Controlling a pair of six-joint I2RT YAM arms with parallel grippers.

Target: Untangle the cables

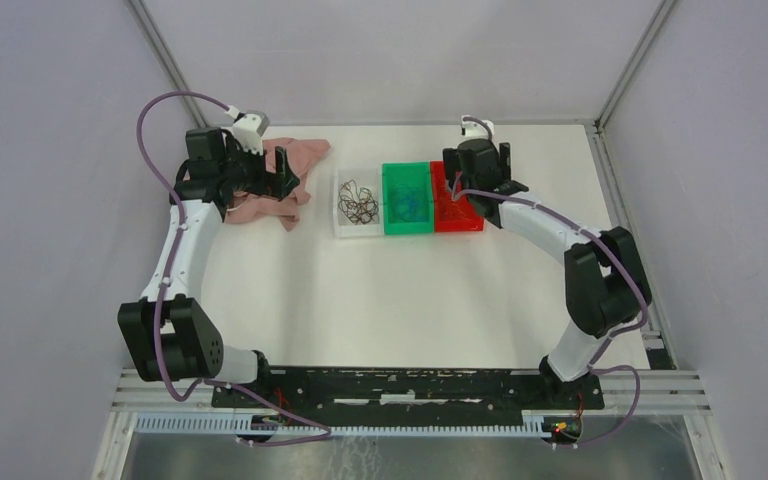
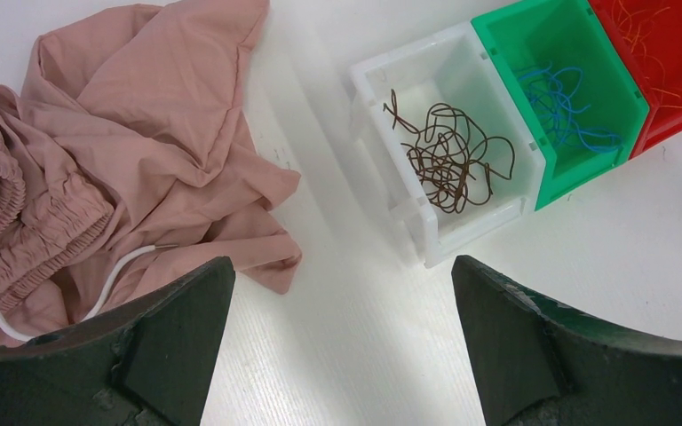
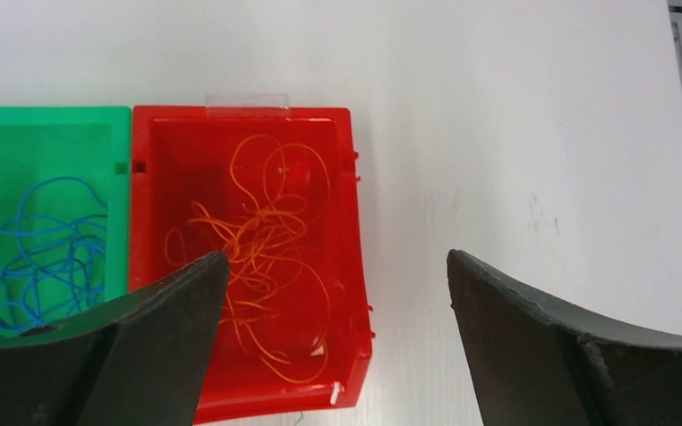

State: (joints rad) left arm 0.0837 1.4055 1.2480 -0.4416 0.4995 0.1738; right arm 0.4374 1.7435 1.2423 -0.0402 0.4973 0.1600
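Lying in the white bin [image 2: 479, 229] are the brown wires [image 2: 448, 160], a loose curly knot on its floor. The blue wires [image 2: 564, 111] lie in the green bin [image 2: 508, 67] next to it, and the orange wires [image 3: 262, 257] in the red bin [image 3: 155, 186] at the right end. The three bins stand side by side in a touching row toward the far side of the white surface [image 1: 410, 300] (one colour to each bin, as far as the views show).

The left tool [image 2: 342, 271] hangs with its jaws spread wide and nothing between them. One finger is over the edge of the pink cloth [image 2: 160, 115], the other over bare surface short of the white bin. The cloth lies crumpled to the left of the bins, apart from them, with a white cord [image 2: 124, 264] trailing from its gathered hem.

The right tool [image 3: 337, 262] hangs above the right side of the red bin, its jaws also wide and empty. Its left finger hides the near corners of the green and red bins. Its right finger is over bare surface beside the red bin.
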